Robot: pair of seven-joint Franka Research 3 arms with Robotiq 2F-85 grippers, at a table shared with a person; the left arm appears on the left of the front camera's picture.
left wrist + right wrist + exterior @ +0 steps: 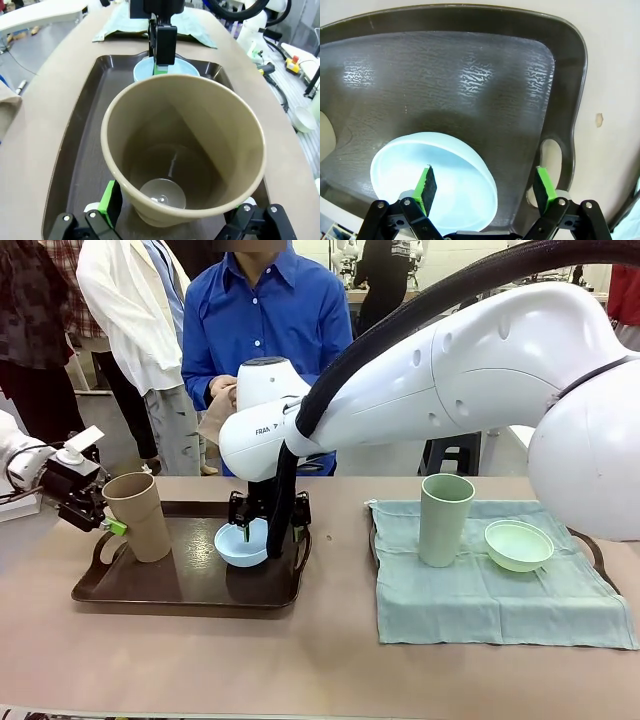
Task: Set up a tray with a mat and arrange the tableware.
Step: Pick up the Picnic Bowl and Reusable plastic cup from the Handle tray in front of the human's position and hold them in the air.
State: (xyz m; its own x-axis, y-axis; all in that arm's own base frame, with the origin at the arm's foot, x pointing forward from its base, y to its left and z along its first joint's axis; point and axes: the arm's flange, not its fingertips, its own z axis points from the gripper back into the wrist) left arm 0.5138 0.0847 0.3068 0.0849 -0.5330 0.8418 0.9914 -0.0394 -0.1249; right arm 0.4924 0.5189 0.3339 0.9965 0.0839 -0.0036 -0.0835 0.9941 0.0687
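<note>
Surface (pixel 200 660), tan, spans the bottom of the front frame. On it at lower left lies a dark brown tray (pixel 190 585) with cut-out handles. A tan cup (pixel 138 515) stands upright at the tray's left end. The left pincer (pixel 176 207) grasps it low down, one green pad pressed to the wall near the base and the other finger on the opposite side. At the tray's middle sits a light blue bowl (pixel 240 545). The right pincer (pixel 270 530) reaches down over it, released. One finger hangs inside the bowl and the other is outside the rim, well apart from it, above the tray's floor.

At lower right a pale green mat (pixel 480 605) is spread over a second tray (pixel 597 555), whose dark handles show at the mat's left and right edges. A pale green cup (pixel 445 520) stands upright on the mat, with a pale green bowl (pixel 518 545) just beside it to the right.

Beyond the far edge, at top centre, stands a person (pixel 260 320) in a blue shirt.
</note>
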